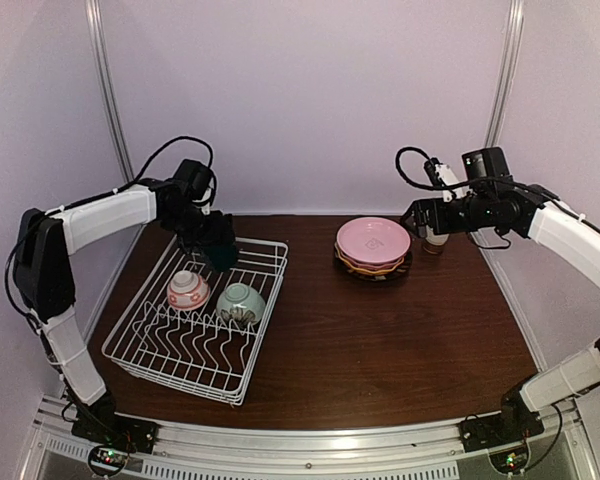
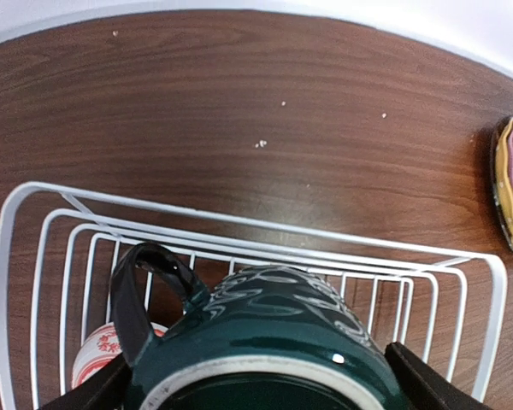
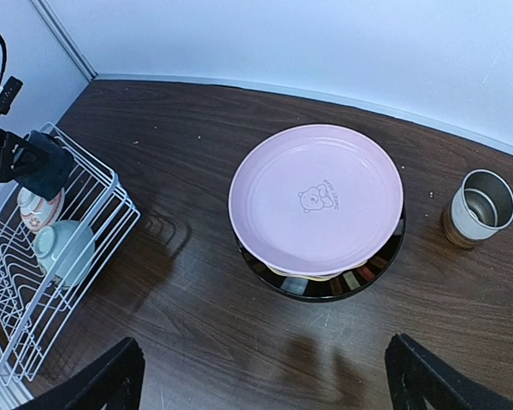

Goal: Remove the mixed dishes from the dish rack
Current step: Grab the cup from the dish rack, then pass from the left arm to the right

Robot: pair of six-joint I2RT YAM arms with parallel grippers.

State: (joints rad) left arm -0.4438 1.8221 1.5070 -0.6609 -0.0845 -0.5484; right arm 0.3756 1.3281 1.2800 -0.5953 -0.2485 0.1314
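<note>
**Left arm.** The left jaws are pinching the dark green cup (image 2: pixel 274 337). In the left wrist view the cup fills the lower centre of the frame. Its base faces the camera and its handle stands out at the upper left. One of the two dark fingers (image 2: pixel 90 395) shows in the lower left corner and the other in the lower right corner, so they lie either side of the cup. In the top view the cup sits at the upper end of the dish rack (image 1: pixel 195 345), about level with its rim. It cannot be determined whether it touches the wires.

**Dish rack.** The rack lies on the worktop (image 1: pixel 380 340) in the lower left of the top view. Two items are inside, near its middle and just beside each other: the white-red patterned cup (image 1: pixel 188 290) on the left and the pale green cup (image 1: pixel 241 303) on the right. The wavy slots below them carry no plates.

**Right arm.** The right jaws are spread with nothing between them. In the right wrist view a finger (image 3: pixel 111 380) shows in each lower corner, above bare worktop.

**Unloaded items.** Plates are stacked at frame centre in the right wrist view. The light pink plate (image 3: pixel 316 201) is on top and a dark plate (image 3: pixel 325 289) is at the bottom. The plates between them show only as edges. The beige-brown cup (image 3: pixel 479 209) stands upright to the right of the stack, apart from it.
</note>
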